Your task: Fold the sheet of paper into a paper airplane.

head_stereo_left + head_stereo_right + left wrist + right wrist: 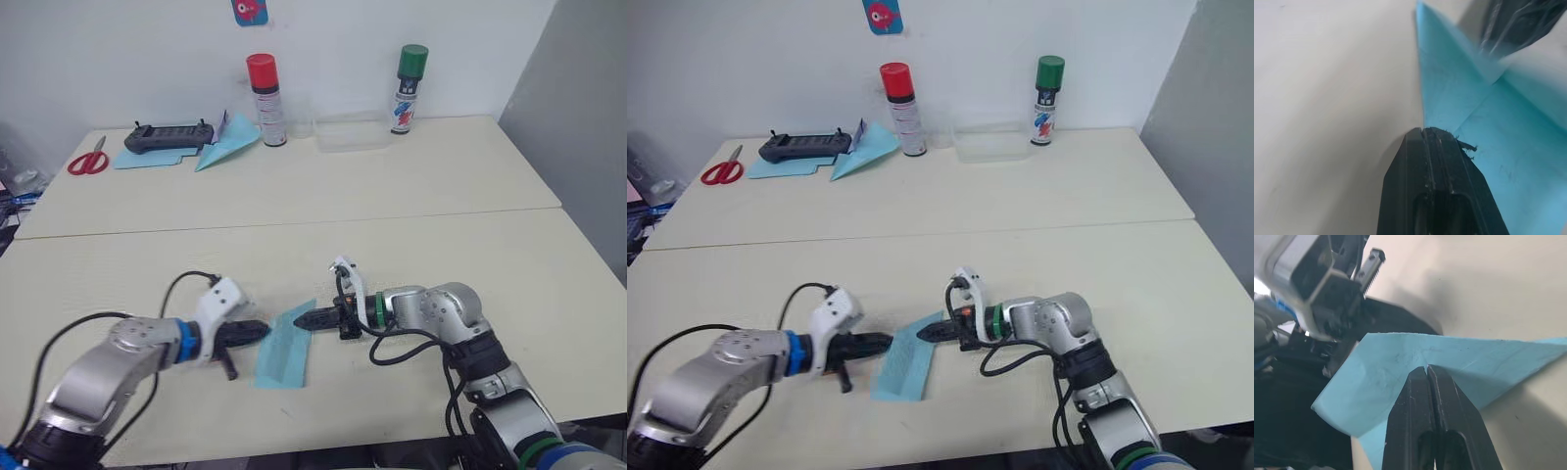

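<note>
Hiding under both closed tools (263, 331) (302, 320), the sheet of paper's (282, 354) edges.

Sheet of paper (284, 351): near portion cut off in both wrist views; whether either gripper's tips pinch it or merely press on it is indeterminate. Flat blue sheet (147, 159), far left: partly hidden under the black controller (168, 137). Spray-can labels: illegible.

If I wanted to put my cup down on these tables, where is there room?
Bare top lies on the near table to the right of the right gripper, and across the far table between the clear box and the seam. Crowded: around the sheet of paper between both grippers, and the far-left corner by the scissors and controller.
</note>
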